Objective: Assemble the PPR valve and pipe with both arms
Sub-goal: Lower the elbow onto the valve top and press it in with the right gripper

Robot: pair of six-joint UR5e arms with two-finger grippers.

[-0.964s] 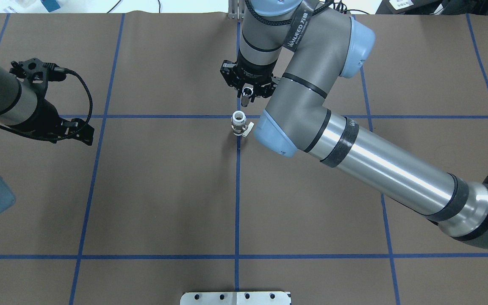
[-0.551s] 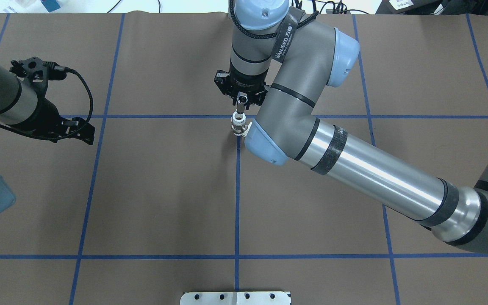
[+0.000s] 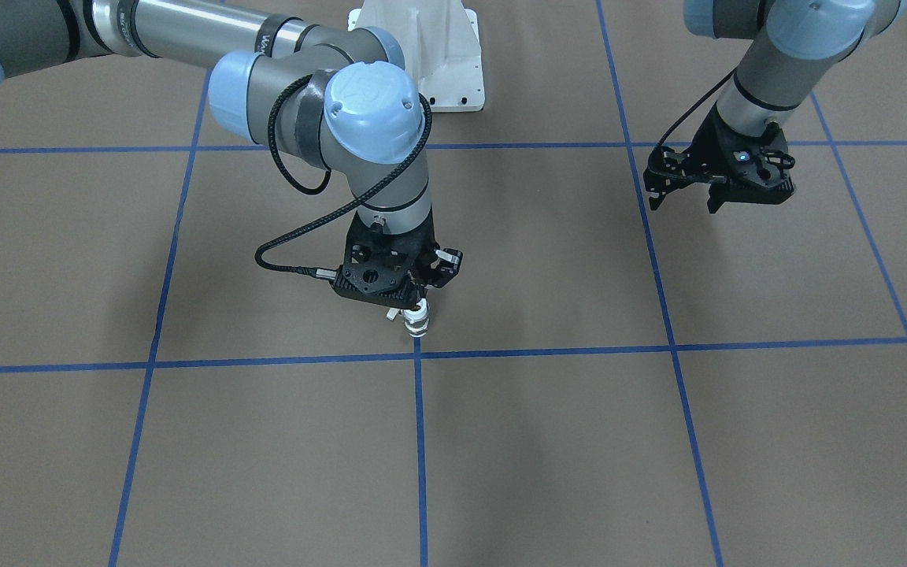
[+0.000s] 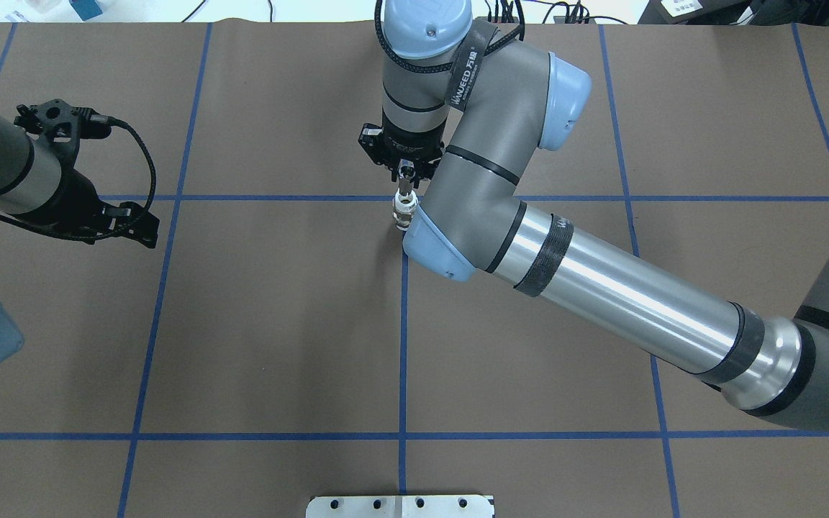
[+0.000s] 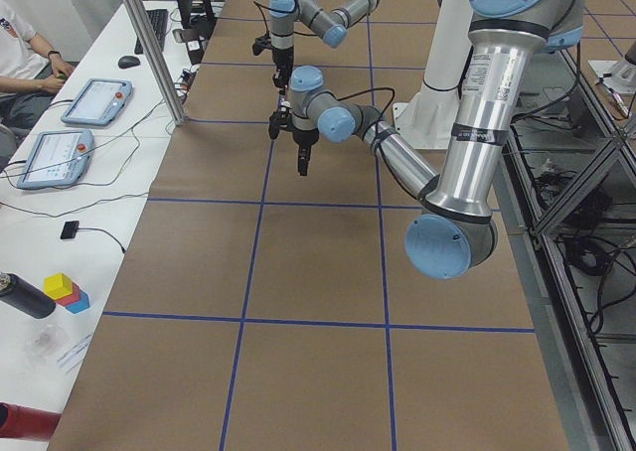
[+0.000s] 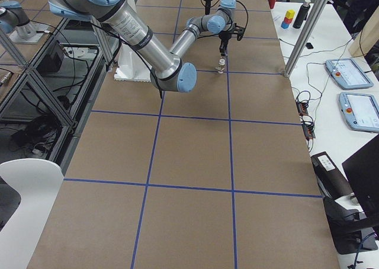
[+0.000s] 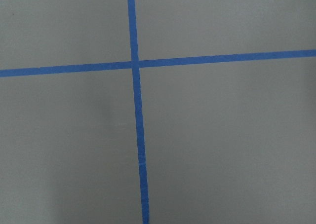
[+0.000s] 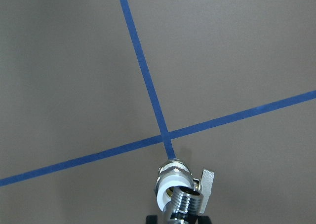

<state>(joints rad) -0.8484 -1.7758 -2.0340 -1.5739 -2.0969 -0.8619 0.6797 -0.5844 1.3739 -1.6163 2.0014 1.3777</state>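
Observation:
The PPR valve stands upright on the brown mat at a blue tape crossing; its white ringed top and whitish side lever show in the right wrist view. My right gripper is shut on the chrome pipe and holds it straight down over the valve's top opening. The pipe's threaded end overlaps the white ring; I cannot tell whether it is seated. The front view shows the valve just under that gripper. My left gripper is open and empty, far off to the side.
Blue tape lines grid the brown mat. A white robot base stands behind the valve. A metal plate sits at the near table edge. Tablets lie on a side bench, and a person sits there.
My right gripper has carried the pipe slightly down and sideways, to directly over the valve's top. The left arm has hardly moved.

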